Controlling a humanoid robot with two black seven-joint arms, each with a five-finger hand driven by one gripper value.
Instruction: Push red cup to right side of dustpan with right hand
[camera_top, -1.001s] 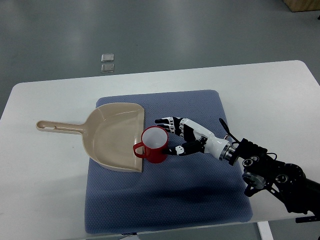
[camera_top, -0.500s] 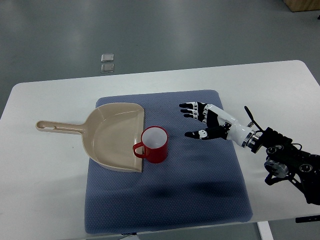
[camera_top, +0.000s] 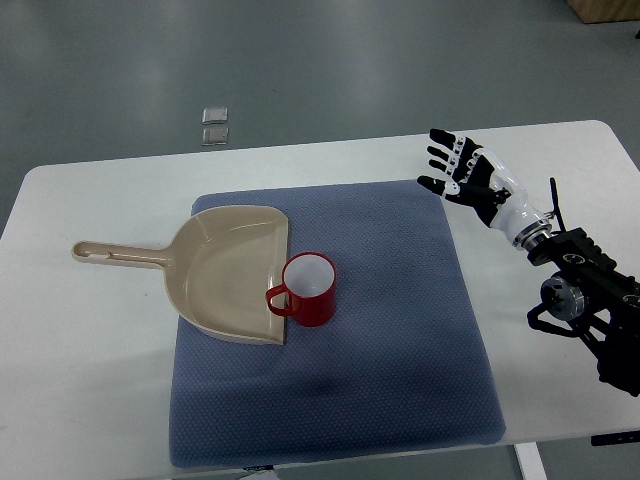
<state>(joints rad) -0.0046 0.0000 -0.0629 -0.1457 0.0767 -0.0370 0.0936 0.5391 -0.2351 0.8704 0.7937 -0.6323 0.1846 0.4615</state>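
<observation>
Nothing seems left: the red cup (camera_top: 309, 290) stands touching the dustpan's (camera_top: 225, 271) right edge, and the right robot hand (camera_top: 462, 172), fingers spread and empty, hangs well right of the dustpan.

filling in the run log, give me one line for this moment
right hand: open, clear of cup, above mat's far right corner | red cup: upright at dustpan's right edge | left hand: out of view

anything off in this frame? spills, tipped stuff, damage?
Nothing stands out. The red cup stands upright and looks empty on the blue mat, its handle at the open edge of the dustpan, which lies flat. The right robot hand hangs open, well clear.
</observation>
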